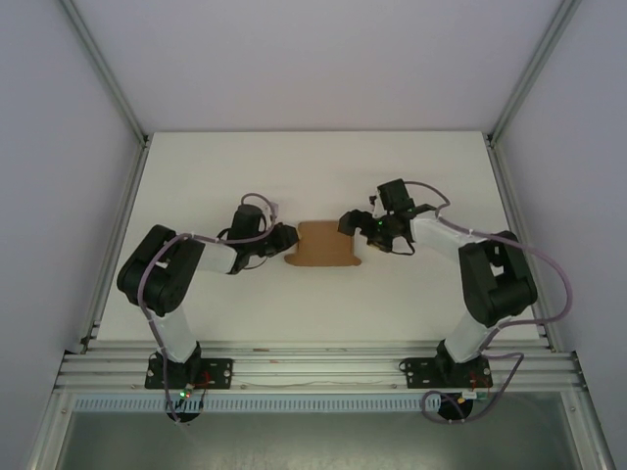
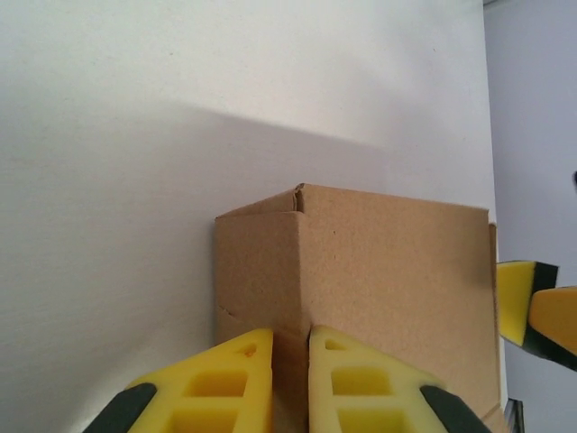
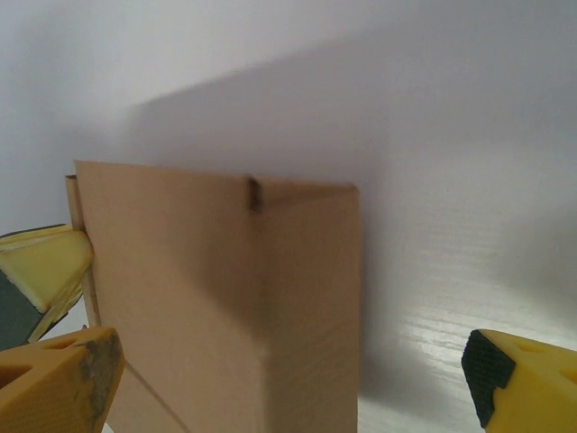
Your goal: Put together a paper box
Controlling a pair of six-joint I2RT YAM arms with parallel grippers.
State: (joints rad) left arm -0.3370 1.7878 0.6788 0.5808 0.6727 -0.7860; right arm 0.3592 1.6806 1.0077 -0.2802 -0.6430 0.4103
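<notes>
The paper box (image 1: 323, 245) is a plain brown cardboard piece folded partway up, lying mid-table between both arms. My left gripper (image 1: 287, 240) is at its left end. In the left wrist view the yellow fingers (image 2: 236, 361) are pinched on a thin upright cardboard edge of the box (image 2: 379, 271), so the left gripper (image 2: 290, 336) is shut on it. My right gripper (image 1: 355, 227) is at the box's right end. In the right wrist view it (image 3: 288, 361) stands open, its fingers (image 3: 518, 379) wide apart either side of a box corner (image 3: 270, 307).
The white table (image 1: 196, 176) is bare around the box. Grey side walls and aluminium frame rails (image 1: 118, 225) border the table left and right. The opposite gripper's yellow fingers (image 2: 527, 311) show beyond the box's far edge.
</notes>
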